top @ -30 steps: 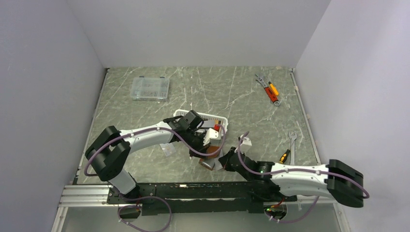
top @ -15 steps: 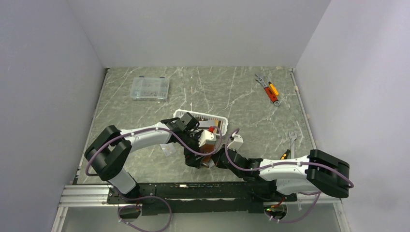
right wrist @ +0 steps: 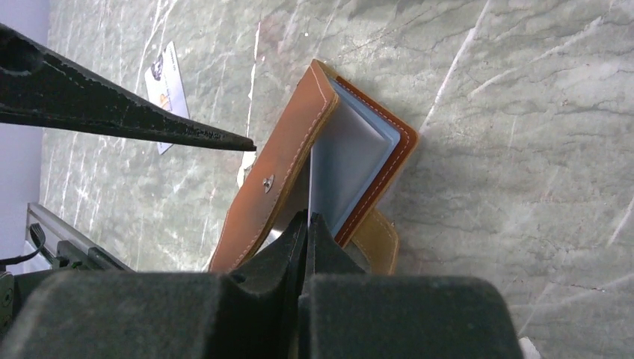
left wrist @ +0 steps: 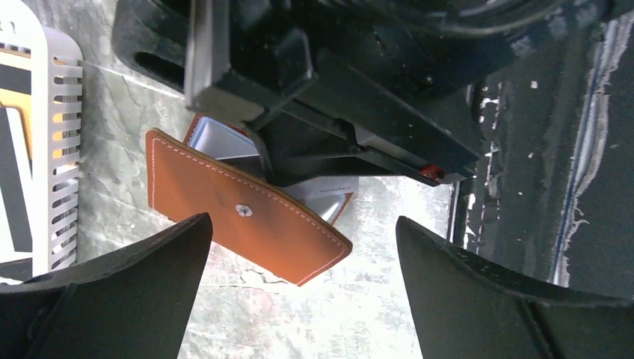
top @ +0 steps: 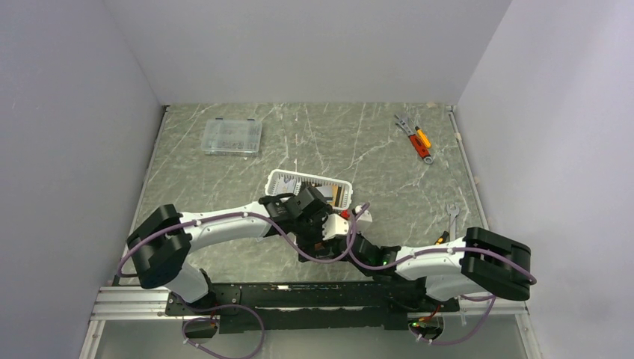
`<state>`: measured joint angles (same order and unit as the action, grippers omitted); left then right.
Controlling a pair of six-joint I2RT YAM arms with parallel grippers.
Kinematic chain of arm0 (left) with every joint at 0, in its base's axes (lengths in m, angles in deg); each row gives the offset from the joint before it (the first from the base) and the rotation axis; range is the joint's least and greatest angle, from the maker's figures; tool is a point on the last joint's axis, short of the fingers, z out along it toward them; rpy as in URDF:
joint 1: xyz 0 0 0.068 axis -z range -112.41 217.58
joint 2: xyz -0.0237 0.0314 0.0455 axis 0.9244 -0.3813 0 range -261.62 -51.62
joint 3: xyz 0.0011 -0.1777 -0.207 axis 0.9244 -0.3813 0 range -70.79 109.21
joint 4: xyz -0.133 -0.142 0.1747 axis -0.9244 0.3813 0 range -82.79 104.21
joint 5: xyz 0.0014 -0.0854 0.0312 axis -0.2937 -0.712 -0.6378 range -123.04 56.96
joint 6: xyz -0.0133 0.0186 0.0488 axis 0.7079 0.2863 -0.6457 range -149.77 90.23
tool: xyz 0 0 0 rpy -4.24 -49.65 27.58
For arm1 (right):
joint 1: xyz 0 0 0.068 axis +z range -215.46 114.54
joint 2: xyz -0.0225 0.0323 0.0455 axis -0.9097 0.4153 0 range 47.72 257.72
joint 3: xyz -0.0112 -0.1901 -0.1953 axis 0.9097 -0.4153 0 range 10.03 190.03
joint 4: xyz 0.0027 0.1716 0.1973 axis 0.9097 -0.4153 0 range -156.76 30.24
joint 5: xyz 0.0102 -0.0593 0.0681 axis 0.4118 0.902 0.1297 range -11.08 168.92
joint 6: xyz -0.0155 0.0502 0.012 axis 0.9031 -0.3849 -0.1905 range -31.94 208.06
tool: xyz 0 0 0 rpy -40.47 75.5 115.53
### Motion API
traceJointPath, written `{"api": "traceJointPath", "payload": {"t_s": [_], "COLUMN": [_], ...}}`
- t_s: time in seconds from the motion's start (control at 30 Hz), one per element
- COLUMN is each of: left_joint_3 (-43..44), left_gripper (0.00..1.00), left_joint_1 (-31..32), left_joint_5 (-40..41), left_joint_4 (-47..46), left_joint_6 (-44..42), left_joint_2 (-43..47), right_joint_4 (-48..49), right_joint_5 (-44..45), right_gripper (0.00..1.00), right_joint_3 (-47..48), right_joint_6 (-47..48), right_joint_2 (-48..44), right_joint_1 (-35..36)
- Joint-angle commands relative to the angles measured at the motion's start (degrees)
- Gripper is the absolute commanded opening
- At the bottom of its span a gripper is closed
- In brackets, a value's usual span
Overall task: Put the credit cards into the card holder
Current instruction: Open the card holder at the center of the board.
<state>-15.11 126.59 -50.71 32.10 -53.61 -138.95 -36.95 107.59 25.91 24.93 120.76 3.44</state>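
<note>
The card holder (right wrist: 299,161) lies on the table with its brown flap raised and the pale blue inside showing. My right gripper (right wrist: 308,217) is shut on a thin grey-white credit card (left wrist: 329,191), seen edge-on, whose front end sits between flap and blue pocket. My left gripper (left wrist: 303,219) is open, its fingers (left wrist: 134,277) on either side of the holder's snap-button flap (left wrist: 247,217) without touching it. From above, both grippers meet just in front of the basket: the left gripper (top: 314,217) and the right gripper (top: 342,233). More credit cards (left wrist: 19,127) lie in the basket.
The white slotted basket (top: 288,179) stands right behind the grippers. A clear compartment box (top: 232,137) sits at the back left, hand tools (top: 415,138) at the back right, a wrench (top: 451,217) and a screwdriver (top: 439,241) at the right. A small pale printed piece (right wrist: 166,75) lies beside the holder.
My left gripper has opened and turned, over the holder. My right gripper has swung left to the holder, staying shut on the card.
</note>
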Motion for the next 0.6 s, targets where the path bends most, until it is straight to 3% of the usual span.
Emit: {"api": "traceJointPath", "payload": {"t_s": [0.0,0.3,0.57], "left_joint_3": [3.5,4.7,4.1], "left_gripper": [0.99,0.99,0.99], "left_joint_1": [2.3,2.3,1.2], "left_joint_5": [5.4,15.7,19.4], "left_joint_4": [0.7,2.2,4.9], "left_joint_6": [-1.6,-3.4,-5.6], "left_joint_2": [-2.3,-5.0,-2.1], "right_joint_4": [-2.0,0.4,1.7], "right_joint_5": [0.0,0.8,1.6], "right_gripper": [0.00,0.00,0.00], "right_joint_3": [-1.1,-3.5,-6.6], "right_joint_6": [1.1,-1.9,-4.9], "right_joint_2": [0.9,1.5,1.4], "right_joint_1": [0.5,1.2,1.2]}}
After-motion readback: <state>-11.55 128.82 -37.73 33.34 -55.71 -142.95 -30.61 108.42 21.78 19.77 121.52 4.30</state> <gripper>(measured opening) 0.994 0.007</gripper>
